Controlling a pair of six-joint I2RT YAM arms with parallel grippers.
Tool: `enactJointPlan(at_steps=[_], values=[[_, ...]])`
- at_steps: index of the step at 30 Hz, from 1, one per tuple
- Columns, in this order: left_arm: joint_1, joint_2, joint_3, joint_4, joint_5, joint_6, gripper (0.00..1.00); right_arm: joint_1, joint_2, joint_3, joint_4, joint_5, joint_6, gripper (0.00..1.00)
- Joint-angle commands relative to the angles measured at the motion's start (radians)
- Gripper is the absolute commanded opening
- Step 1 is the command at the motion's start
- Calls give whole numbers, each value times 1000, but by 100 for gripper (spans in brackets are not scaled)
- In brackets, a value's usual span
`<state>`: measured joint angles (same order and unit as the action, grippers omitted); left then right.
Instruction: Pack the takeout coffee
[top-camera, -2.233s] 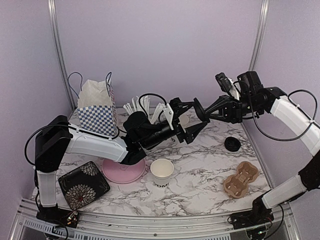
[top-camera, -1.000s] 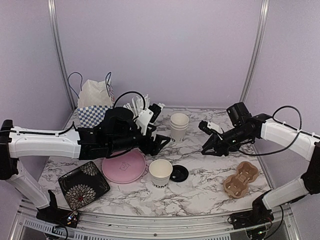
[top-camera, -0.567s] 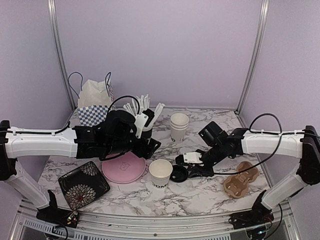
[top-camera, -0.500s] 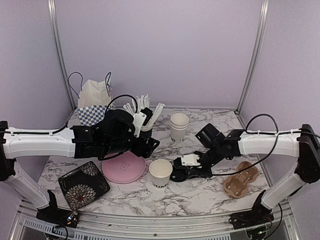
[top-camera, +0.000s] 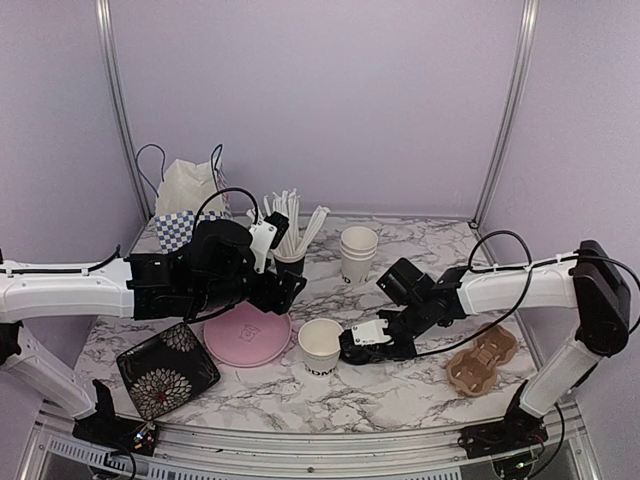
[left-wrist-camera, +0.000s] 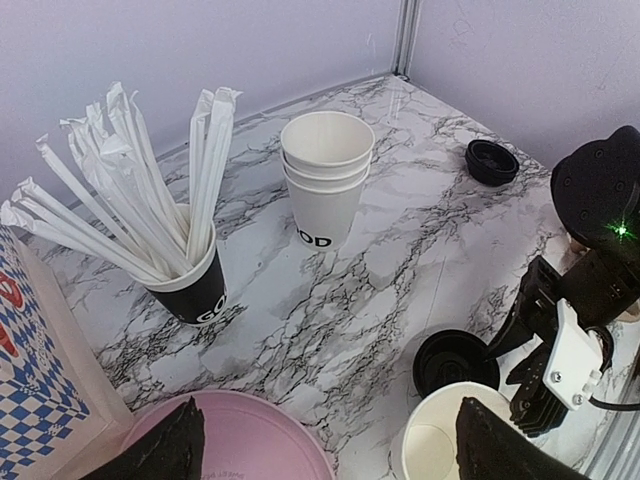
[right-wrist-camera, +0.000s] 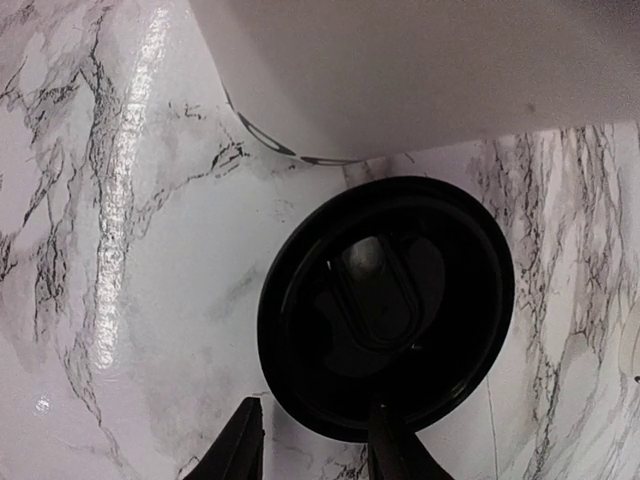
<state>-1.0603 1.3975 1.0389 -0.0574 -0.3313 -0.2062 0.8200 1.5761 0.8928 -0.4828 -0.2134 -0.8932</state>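
While the left end effector (left-wrist-camera: 325, 450) hangs over the pink plate (top-camera: 245, 335), spread wide and holding nothing, we see the right end effector (right-wrist-camera: 315, 445) low on the table (top-camera: 400, 390). Its fingertips are a narrow gap apart, astride the near rim of a black lid (right-wrist-camera: 385, 300). They do not grip it yet. That lid lies flat, just beside an open white cup (top-camera: 322, 340). A stack of cups (left-wrist-camera: 327, 170) stands farther back, beside a black cup of straws (left-wrist-camera: 190, 285). A second lid (left-wrist-camera: 492, 160) lies near the back right.

Top: high overview; left wrist: oblique, mid-range; right wrist: close, down on shared lid (right-wrist-camera: 385, 305)
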Motion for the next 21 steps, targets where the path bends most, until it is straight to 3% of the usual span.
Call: enactJointPlan(at_steps=[1,11,21], values=[[7,-24,-11,-17,-23,-8,88,16,20,2,12,16,-46,32],[7,-25,-18,-15,-23,-16,88,28,44,-3,6,31,-80,25],[9,-7,-20,-10,22,-20,88,30,-38,29,-29,22,-57,37]])
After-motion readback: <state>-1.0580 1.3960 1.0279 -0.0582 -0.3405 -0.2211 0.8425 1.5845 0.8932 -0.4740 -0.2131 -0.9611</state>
